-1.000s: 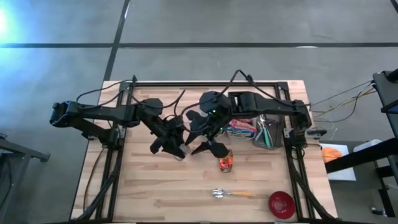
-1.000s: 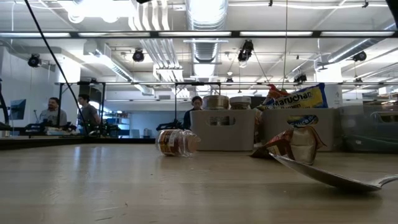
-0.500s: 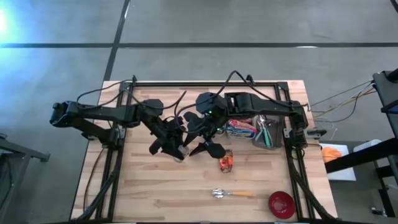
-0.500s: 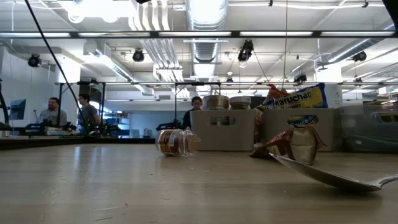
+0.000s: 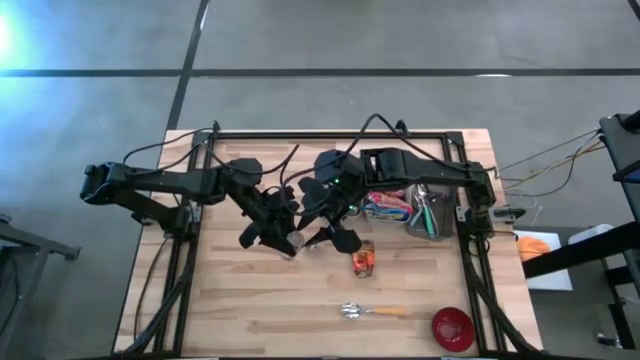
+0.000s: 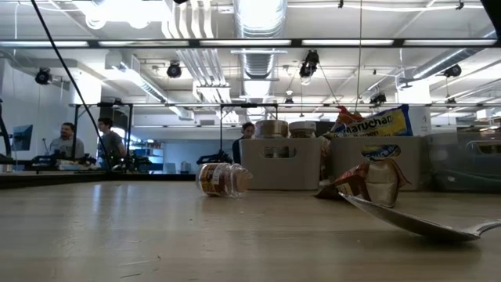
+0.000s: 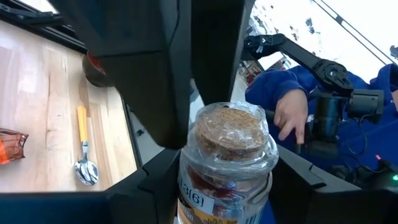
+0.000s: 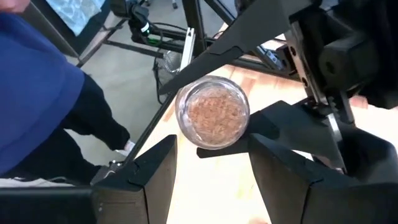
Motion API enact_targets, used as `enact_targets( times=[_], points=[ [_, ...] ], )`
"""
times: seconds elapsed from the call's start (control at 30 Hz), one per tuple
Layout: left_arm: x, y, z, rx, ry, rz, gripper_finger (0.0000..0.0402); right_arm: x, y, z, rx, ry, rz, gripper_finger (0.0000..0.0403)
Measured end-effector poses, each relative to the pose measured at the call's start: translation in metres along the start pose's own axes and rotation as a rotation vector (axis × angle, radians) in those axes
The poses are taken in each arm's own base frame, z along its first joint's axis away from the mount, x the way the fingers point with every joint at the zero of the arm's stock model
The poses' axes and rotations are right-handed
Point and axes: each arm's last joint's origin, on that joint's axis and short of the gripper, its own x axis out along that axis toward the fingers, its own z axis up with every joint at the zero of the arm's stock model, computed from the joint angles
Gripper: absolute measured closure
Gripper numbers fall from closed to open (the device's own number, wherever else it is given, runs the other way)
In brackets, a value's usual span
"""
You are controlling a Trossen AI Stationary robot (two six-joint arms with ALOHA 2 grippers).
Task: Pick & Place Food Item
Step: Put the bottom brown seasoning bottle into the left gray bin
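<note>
A glass jar [image 7: 227, 168] with a cork lid under plastic wrap hangs in the air between my two grippers, above the table's middle. My left gripper [image 5: 270, 240] is shut on its body. My right gripper [image 5: 335, 240] meets it from the other side, part open around the base end [image 8: 213, 112]. A second jar [image 6: 223, 178] lies on its side on the table. An orange packet [image 5: 363, 260] lies to the right of it. My left gripper pinches the jar's glass body [image 7: 186, 199] below the shoulder between its two fingers, coming nearly level from the table's left. The jar is lifted clear of the table, base end turned toward the right arm. My right gripper has one finger on each side of the jar's base end [image 8: 183, 124], coming from the table's right and slanting down. The jar's glass base looks back along the fingers.
A spoon [image 5: 372, 312] and a red bowl [image 5: 452, 328] lie near the front edge. Grey bins [image 5: 415, 212] with food packets stand at the back right. A person in blue [image 7: 311, 112] is beside the table.
</note>
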Motion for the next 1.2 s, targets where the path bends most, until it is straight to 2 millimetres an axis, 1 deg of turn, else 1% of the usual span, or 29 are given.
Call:
enact_targets(
  times=[0.3,0.6,0.73,0.87,1.2],
  points=[
    [0.000,0.001,-0.001,-0.002,0.004,0.003,0.0220,0.000,-0.001,0.001,-0.008,-0.007,-0.002,0.0206],
    [-0.001,0.003,0.000,-0.002,-0.001,0.009,0.0220,0.000,-0.001,0.004,-0.071,-0.034,-0.034,0.0206],
    [-0.001,0.003,0.000,0.007,-0.001,0.009,0.0220,0.000,0.000,0.004,-0.117,-0.039,0.009,0.0206],
    [-0.001,0.003,0.000,0.007,0.000,0.007,0.0220,0.001,0.001,0.004,-0.121,-0.042,0.030,0.0206],
    [-0.002,0.004,-0.001,-0.004,0.009,0.014,0.0220,0.014,-0.005,0.000,-0.117,-0.075,0.028,0.0206]
  ],
)
